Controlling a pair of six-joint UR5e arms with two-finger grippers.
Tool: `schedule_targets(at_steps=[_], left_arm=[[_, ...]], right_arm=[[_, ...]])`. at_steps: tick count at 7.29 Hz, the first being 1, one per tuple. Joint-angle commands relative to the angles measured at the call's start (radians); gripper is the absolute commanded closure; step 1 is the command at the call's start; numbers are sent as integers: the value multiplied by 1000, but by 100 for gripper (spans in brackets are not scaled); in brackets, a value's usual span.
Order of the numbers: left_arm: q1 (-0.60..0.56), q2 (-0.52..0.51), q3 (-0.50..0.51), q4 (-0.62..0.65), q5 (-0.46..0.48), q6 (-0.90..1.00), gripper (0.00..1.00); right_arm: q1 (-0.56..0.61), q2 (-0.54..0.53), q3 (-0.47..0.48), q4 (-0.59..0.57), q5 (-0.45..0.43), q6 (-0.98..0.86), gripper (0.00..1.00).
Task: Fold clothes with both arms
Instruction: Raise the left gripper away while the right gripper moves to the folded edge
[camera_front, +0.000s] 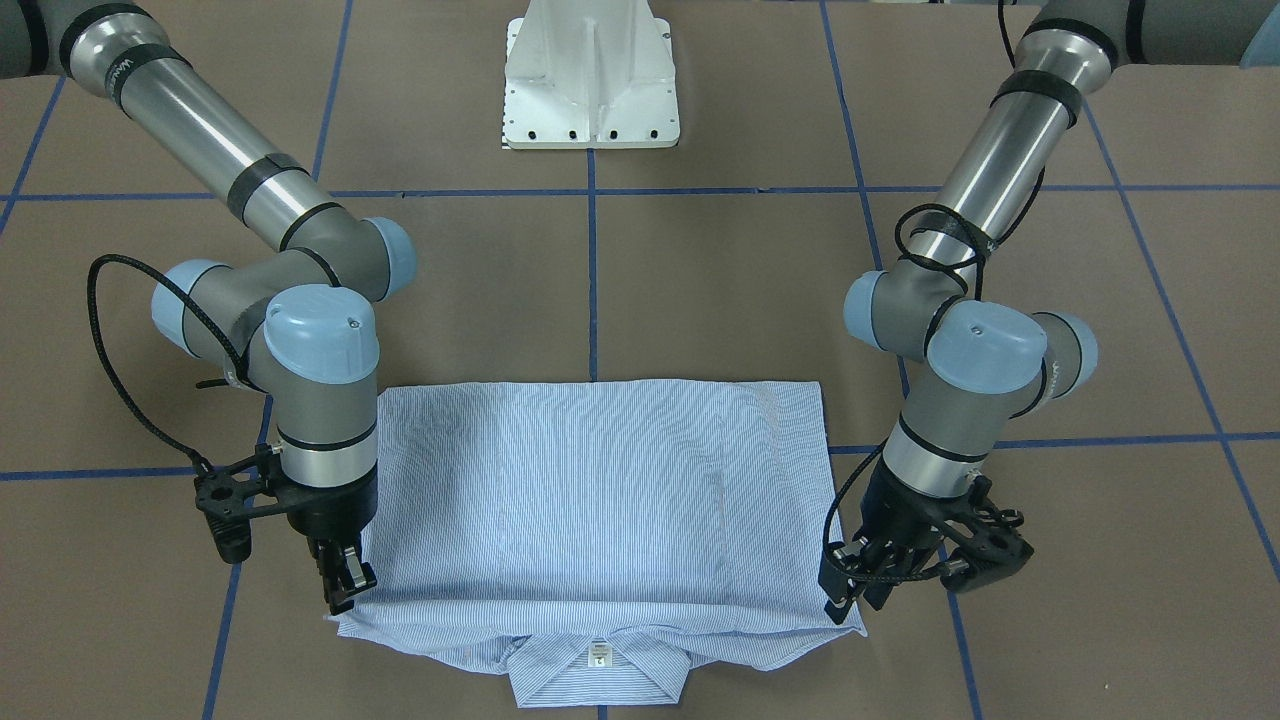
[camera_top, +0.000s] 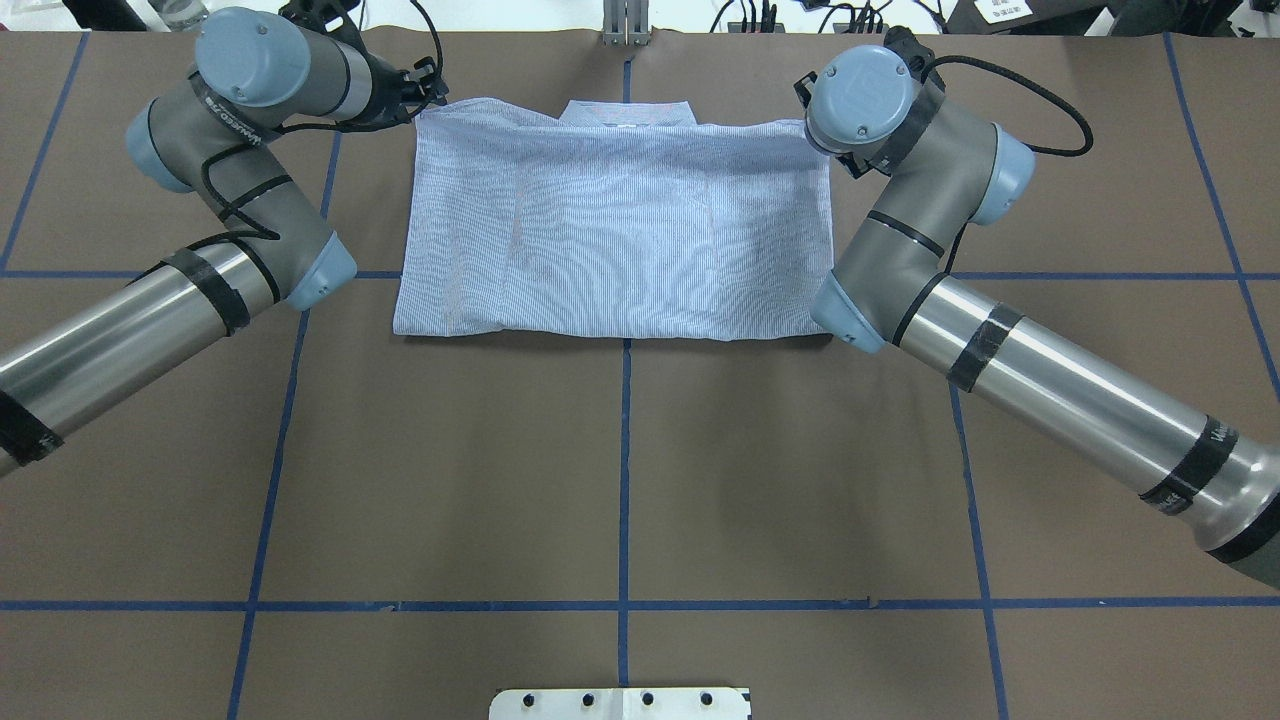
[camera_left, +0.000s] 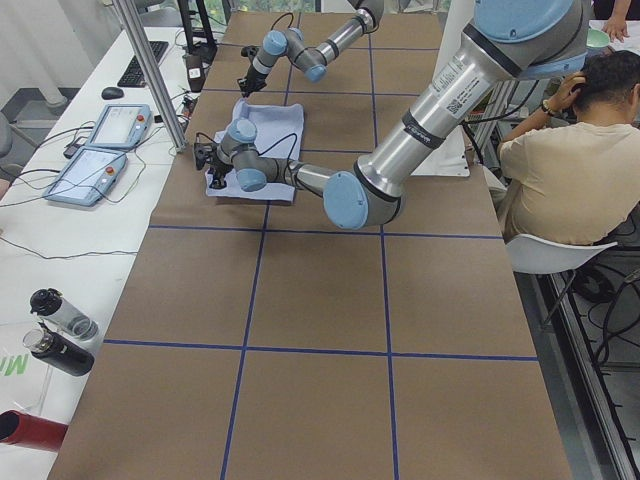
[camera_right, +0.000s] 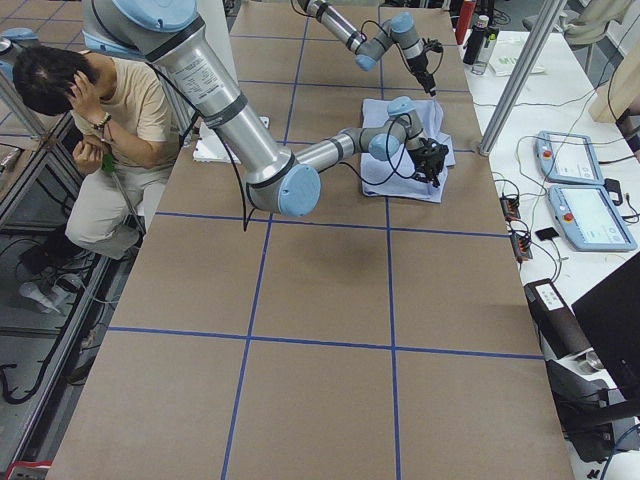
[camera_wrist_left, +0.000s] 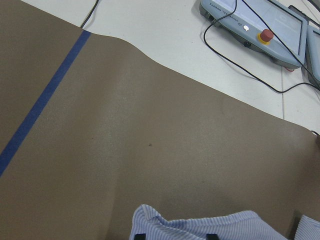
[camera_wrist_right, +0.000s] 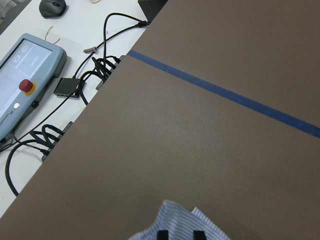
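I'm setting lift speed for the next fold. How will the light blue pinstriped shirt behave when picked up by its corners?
Probably floppy: the light blue pinstriped shirt lies flat in soft folded layers, and its edge crumples at the left gripper. Likely light and thin, so it should sag between grip points. Layers may slide apart if lifted quickly.

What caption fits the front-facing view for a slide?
Left gripper and right gripper release the half-folded pinstriped shirt at its collar-side corners.

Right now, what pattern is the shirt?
The shirt: light blue-and-white pinstripes, clearest in front-facing view.
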Motion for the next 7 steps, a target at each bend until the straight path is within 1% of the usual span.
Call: schedule_targets(at_steps=[1,2,3,4,5,6,7], left_arm=[[-50,74,-136,9,-155,-1,41],[-55,130,-199,9,-182,-5,40],[-55,135,-209,9,-180,-8,39],[-55,139,-210,8,-179,-8,39],[-55,147,-215,8,-177,-6,38],[-55,153,-223,8,-174,-6,38],[-55,159,-226,8,-173,-5,38]], right_arm=[[19,-20,46,41,43,6,52],[7,-93,145,43,69,6,52],[-26,-198,298,34,99,7,47],[-86,-315,435,35,98,15,44],[-139,-381,514,35,91,17,33],[-187,-412,537,35,80,36,33],[-226,-429,533,40,39,40,33]])
